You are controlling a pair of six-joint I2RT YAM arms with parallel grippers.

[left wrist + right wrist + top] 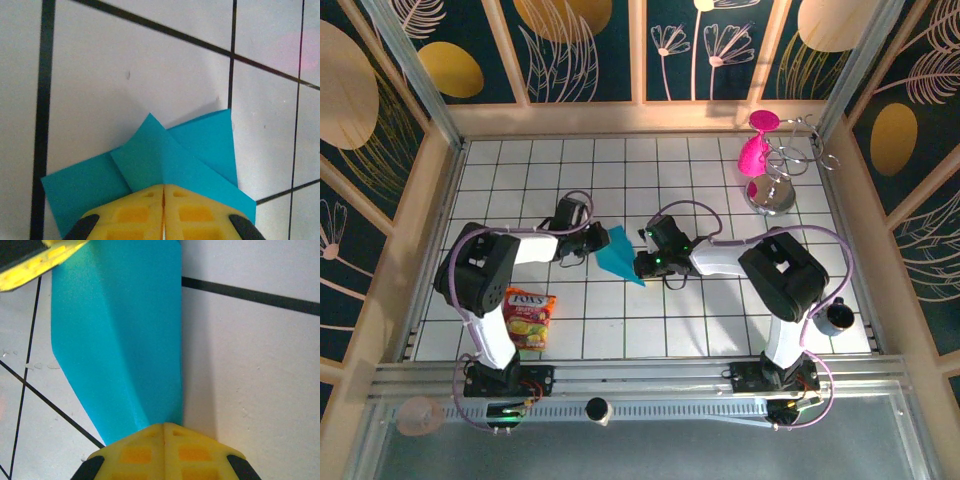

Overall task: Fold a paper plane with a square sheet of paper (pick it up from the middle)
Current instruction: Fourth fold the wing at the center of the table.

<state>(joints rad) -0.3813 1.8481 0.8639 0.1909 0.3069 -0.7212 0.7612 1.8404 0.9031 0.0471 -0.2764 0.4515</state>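
There it was, one turquoise paper plane point(620, 255), dead centre of the overhead frame on the white gridded counter point(720, 320), wide tail up and left, pointed nose down and right. Two hands were on it, one at each end. The left hand point(590, 243) came in from the left at the tail. In its wrist view point(164, 189) the two yellow fingers point(132, 215) were pressed tight together at the bottom edge, pinching the blue paper point(170, 155), whose pleats fanned out above them. The right hand point(644, 266) met the nose from the right. Its own camera point(164, 426) showed its jaws fully closed too, clamped on the narrow end, with the plane point(120, 340) widening toward the top of the frame.

Around the edges: one red-and-yellow snack packet point(529, 318) lay at lower left beside the left arm. One pink goblet, as far as I could tell, sat on a wire rack point(790, 160) at upper right. One dark mug point(837, 317) stood at far right.
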